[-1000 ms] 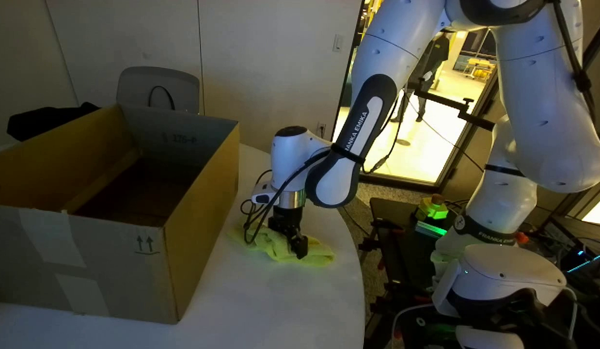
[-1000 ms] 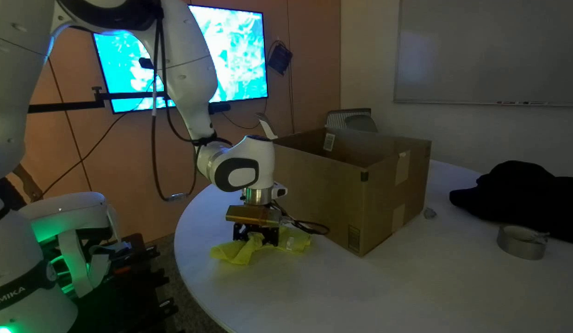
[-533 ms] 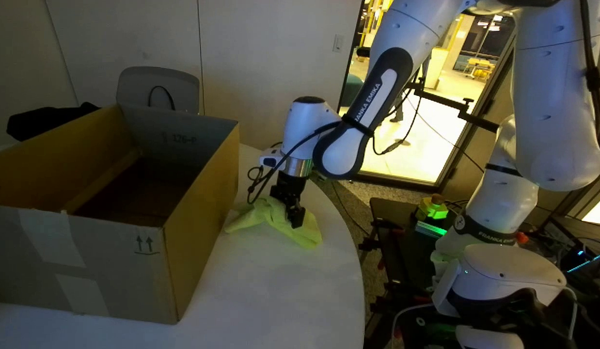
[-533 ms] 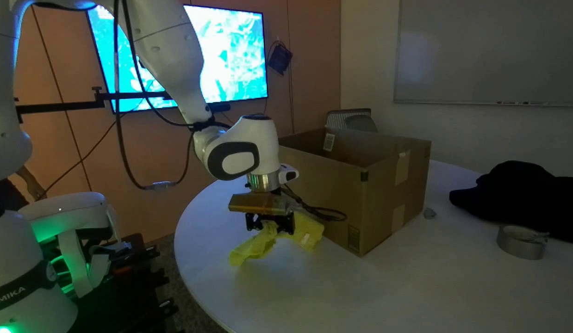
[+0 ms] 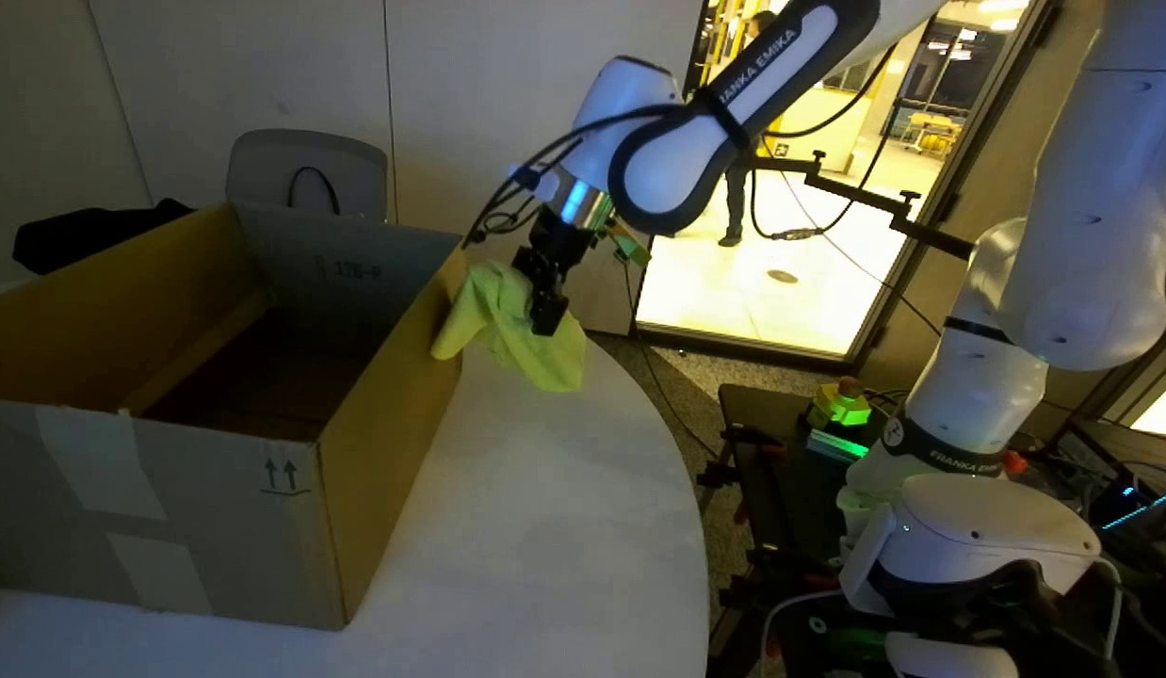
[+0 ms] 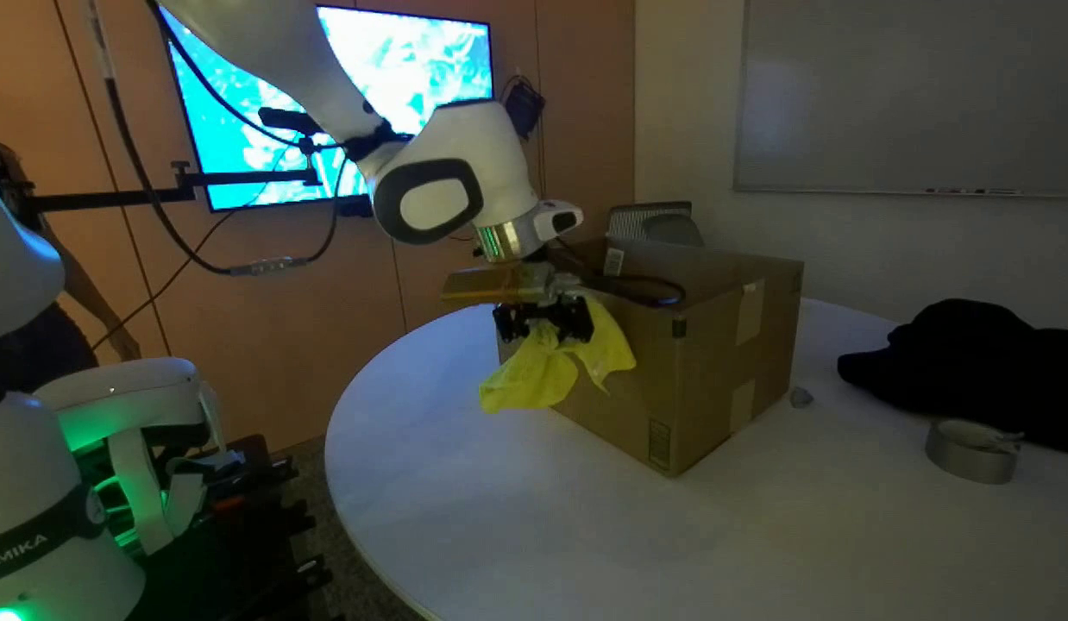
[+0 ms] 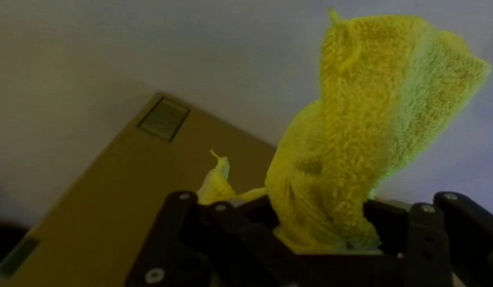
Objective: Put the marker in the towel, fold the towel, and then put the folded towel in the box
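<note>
One towel, one pincer, higher

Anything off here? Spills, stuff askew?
The towel: it hangs bunched from the tool, loose ends splayed, odd for something meant to go into the box folded. The task's marker can't be made out. The box stands upright; no spill shows.

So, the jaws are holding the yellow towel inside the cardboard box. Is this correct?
The jaws do hold the yellow towel, but not inside: in both exterior views it hangs outside the cardboard box, beside one of its walls.
</note>
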Robot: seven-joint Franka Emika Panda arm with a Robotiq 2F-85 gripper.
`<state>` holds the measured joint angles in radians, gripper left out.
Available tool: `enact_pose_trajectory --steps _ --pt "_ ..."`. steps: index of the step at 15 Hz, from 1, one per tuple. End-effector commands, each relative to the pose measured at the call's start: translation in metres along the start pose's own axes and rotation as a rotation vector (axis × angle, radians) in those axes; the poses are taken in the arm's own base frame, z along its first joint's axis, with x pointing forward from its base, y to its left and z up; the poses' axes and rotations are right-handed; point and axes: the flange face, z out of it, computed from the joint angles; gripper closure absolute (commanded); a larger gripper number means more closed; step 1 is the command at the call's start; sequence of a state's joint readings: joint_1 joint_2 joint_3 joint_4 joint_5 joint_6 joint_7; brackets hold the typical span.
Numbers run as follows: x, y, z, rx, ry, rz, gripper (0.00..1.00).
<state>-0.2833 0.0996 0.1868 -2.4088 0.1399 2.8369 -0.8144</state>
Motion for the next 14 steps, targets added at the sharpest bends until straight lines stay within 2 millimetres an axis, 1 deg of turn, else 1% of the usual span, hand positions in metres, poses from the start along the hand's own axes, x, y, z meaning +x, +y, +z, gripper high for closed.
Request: enact_pose_trajectory --steps 1,5,6,8,10,11,14 --pt "0.052 0.016 -0.065 -0.047 0.081 0.059 0.97" --pt "0.121 0.021 -0.110 -0.096 0.193 0.127 0.97" --pt "0.136 0.022 -0.118 -0.098 0.218 0.138 0.97" --pt "0.166 0.021 -0.122 -0.096 0.255 0.157 0.97" --pt "0.192 0.018 -0.108 -0.086 0.254 0.170 0.97" --pt "0.201 0.018 -0.100 -0.087 0.246 0.179 0.97" --pt "0.224 0.018 -0.057 -0.060 0.181 0.193 0.97"
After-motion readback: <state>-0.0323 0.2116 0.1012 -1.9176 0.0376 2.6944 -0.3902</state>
